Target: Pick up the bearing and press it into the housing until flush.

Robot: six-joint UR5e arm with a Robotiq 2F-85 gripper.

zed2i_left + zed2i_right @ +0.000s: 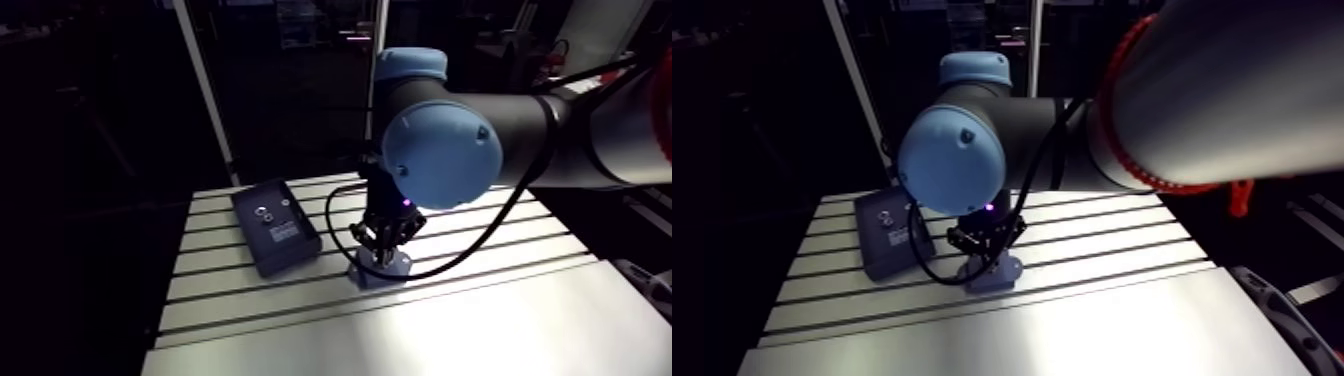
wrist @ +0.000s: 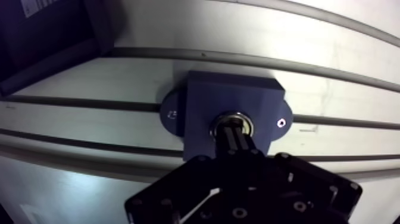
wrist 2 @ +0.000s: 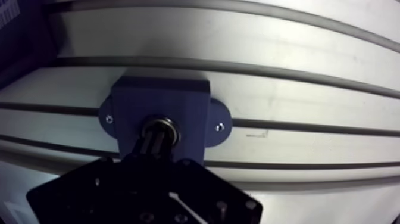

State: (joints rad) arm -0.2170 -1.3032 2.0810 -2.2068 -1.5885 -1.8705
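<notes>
Two fingers (image 2: 237,140) of the gripper (image 2: 234,127) are closed together, tips directly above and on the bearing (image 2: 250,123). The bearing sits in the bore of the blue housing (image 2: 232,95), axis vertical, so any push goes straight down. The housing rests on the slotted table (image 2: 333,59), with a black box (image 1: 275,225) well apart.

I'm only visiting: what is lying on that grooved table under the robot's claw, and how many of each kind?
dark box: 1
blue housing: 1
bearing, a metal ring sitting in the housing: 1
metal rings in the dark box: 3
Total: 6
</notes>
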